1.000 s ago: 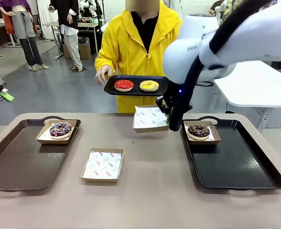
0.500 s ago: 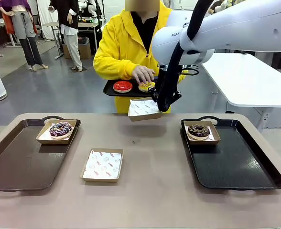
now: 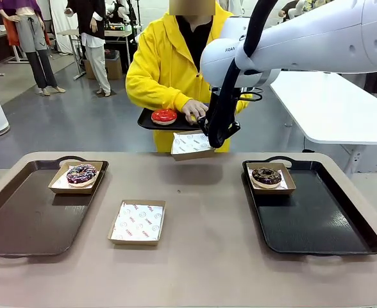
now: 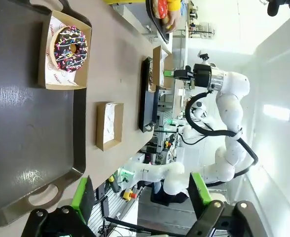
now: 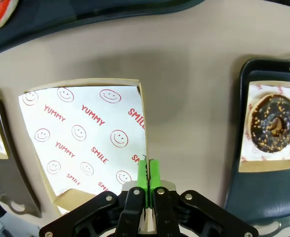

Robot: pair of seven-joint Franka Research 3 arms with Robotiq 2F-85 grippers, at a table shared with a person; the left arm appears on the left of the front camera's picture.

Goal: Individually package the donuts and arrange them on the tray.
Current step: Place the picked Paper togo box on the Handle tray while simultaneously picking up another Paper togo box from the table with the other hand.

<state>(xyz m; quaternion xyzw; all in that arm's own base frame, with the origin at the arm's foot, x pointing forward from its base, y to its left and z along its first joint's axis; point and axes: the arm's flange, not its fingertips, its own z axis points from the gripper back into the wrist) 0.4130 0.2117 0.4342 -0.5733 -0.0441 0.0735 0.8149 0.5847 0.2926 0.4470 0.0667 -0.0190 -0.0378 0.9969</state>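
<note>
right tool (image 5: 148, 169) pinching wall of paper-lined box (image 5: 81, 143) | left tool (image 4: 141, 195) spread | purple donut (image 3: 81, 174) boxed, left tray (image 3: 22, 224) | chocolate donut (image 3: 266, 175) boxed, right tray (image 3: 323, 224) | red donut (image 3: 164, 116) on person's tray (image 3: 147, 120), top centre

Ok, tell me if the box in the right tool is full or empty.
Empty: the box, pinched by the right tool, holds only printed paper.

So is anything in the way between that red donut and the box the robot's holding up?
Nothing visible. The red donut sits on the person's small black tray; the paper-lined box, empty and pinched by the right gripper, is held close by the tray's near edge, top open.
</note>
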